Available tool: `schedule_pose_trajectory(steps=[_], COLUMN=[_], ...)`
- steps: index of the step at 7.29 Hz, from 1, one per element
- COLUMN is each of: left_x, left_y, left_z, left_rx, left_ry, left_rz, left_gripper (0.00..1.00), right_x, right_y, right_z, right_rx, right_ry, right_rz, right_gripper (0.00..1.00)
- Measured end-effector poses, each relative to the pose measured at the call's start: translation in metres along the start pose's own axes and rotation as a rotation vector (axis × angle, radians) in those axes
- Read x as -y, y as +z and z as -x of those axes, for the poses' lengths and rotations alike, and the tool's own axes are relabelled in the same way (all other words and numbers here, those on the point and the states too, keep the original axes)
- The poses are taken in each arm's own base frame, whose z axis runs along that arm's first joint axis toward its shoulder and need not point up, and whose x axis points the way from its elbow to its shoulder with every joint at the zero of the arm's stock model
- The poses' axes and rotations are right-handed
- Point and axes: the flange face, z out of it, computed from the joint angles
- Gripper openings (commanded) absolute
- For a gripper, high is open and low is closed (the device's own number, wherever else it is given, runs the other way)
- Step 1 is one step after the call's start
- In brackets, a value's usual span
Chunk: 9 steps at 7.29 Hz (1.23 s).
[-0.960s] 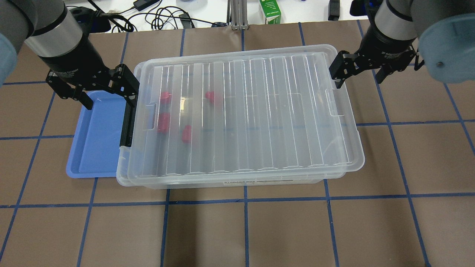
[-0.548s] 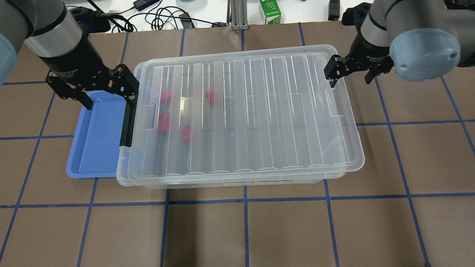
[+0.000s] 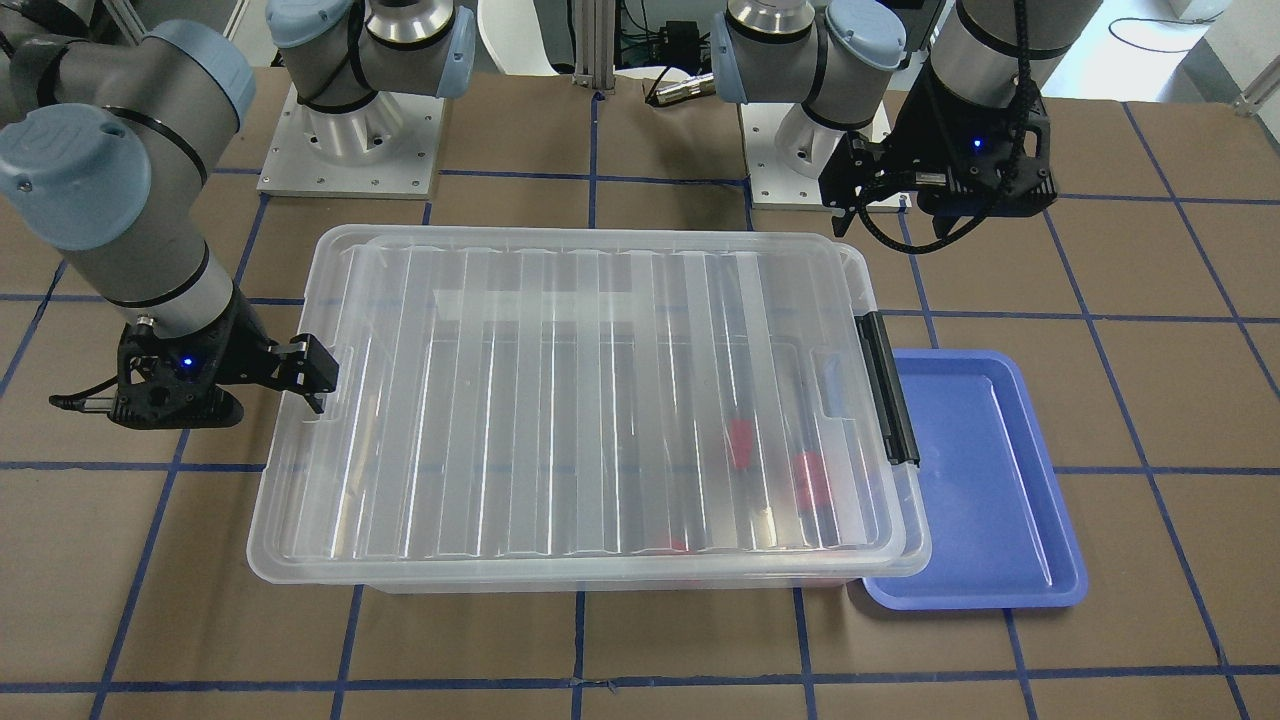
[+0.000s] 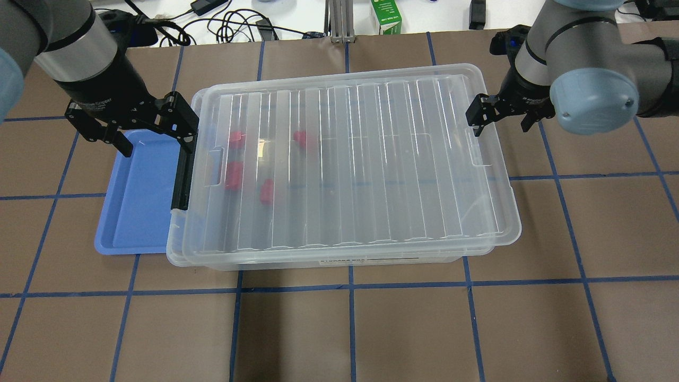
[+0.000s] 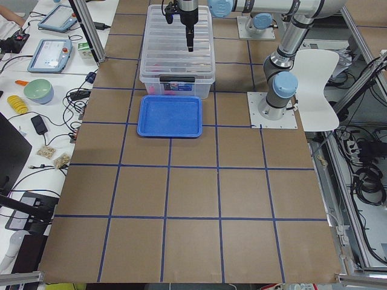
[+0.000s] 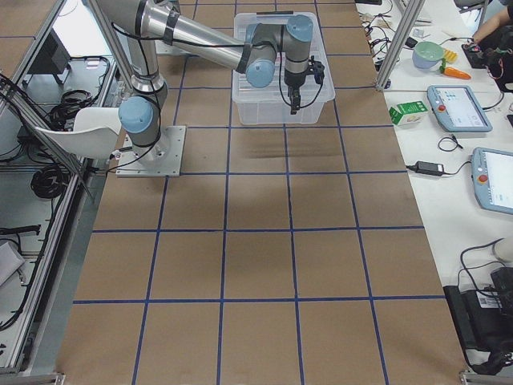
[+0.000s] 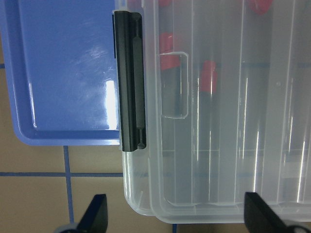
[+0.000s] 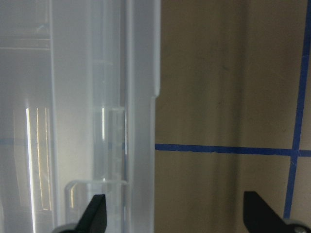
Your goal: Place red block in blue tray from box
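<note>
The clear box (image 4: 371, 159) sits mid-table with its ribbed lid on and its black latch bar (image 4: 182, 175) at the left end. Several red pieces (image 4: 233, 175) show blurred through the lid near that end; I cannot tell which is the red block. The blue tray (image 4: 140, 196) lies empty against the latch end, partly under the box rim. My left gripper (image 4: 154, 132) is open, above the tray's far end beside the latch (image 7: 130, 82). My right gripper (image 4: 501, 119) is open at the box's other end, straddling the lid's rim (image 8: 141, 97).
A green carton (image 4: 386, 16) and cables (image 4: 233, 24) lie beyond the table's far edge. The arm bases (image 3: 350, 130) stand behind the box. Blue tape lines (image 4: 350, 286) mark a grid on the brown tabletop.
My right arm's elbow has swung in over the table and its gripper has shifted slightly along the box's right end. The left arm, the box and the tray have not moved.
</note>
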Motion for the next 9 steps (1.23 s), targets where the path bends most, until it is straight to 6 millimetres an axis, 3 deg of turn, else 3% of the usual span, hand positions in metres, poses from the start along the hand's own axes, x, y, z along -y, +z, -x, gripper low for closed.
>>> schedule_pose_trajectory(steps=[2, 9], left_x=[0.000, 0.000], left_y=[0.000, 0.000], left_z=[0.000, 0.000], left_rx=[0.000, 0.002], left_ry=[0.000, 0.000], left_rz=[0.000, 0.000], left_gripper=[1.00, 1.00], right_x=[0.003, 0.002], right_y=[-0.002, -0.002], right_z=[-0.013, -0.099], right_rx=[-0.002, -0.010], right_ry=[0.000, -0.007], right_rz=[-0.007, -0.010], right_gripper=[1.00, 1.00])
